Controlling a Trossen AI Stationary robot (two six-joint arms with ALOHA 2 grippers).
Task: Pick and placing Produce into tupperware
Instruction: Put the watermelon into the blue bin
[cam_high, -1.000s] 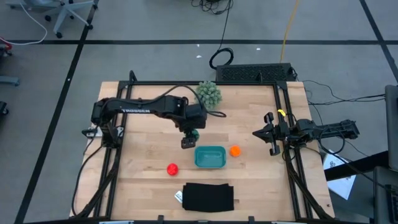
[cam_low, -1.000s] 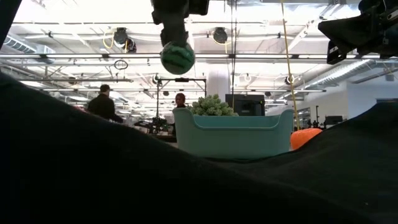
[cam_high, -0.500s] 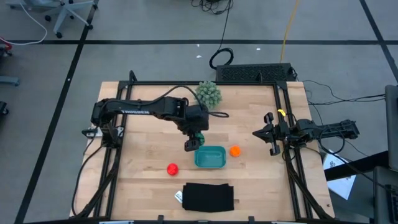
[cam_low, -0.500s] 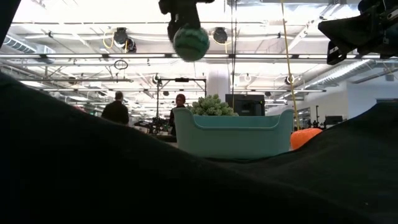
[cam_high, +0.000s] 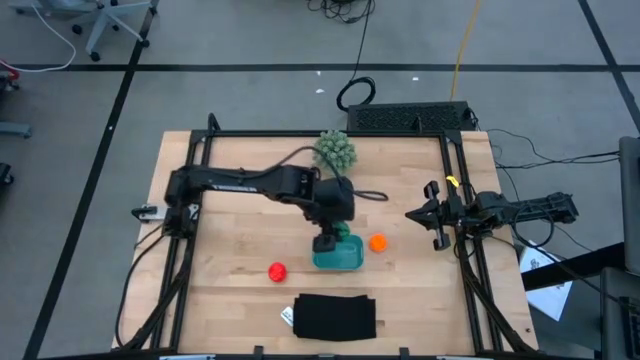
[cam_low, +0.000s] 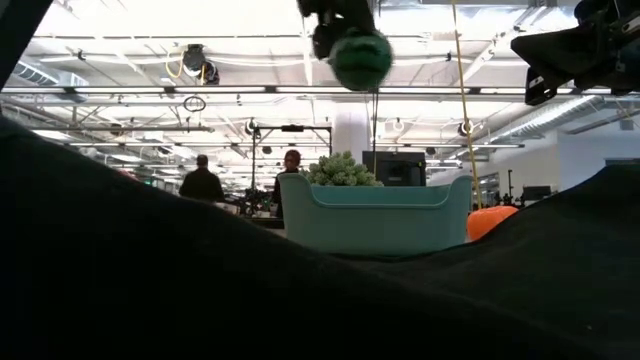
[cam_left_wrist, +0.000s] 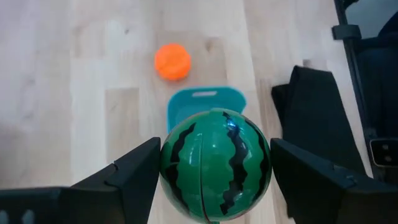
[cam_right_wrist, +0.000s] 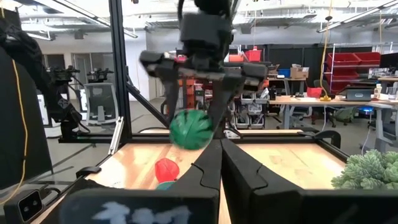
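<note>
The left gripper (cam_high: 327, 243), its fingers (cam_left_wrist: 134, 177) clamped on the striped green melon (cam_low: 360, 59), has swung rightward from the frame's centre-left to above the teal tupperware (cam_high: 345, 259). In the low view, the melon has moved from upper left to upper centre.

Left tool (cam_left_wrist: 214, 171) clamped mid-table, raised; right tool (cam_high: 432, 215) closed at table's edge

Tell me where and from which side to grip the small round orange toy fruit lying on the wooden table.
Grip the small round orange toy fruit across its widest middle, coming straight down from above. It is a ball resting free on the wooden table, so any diameter serves; line the fingers up along the teal plastic container beside it, so neither finger has to fit between them.
</note>
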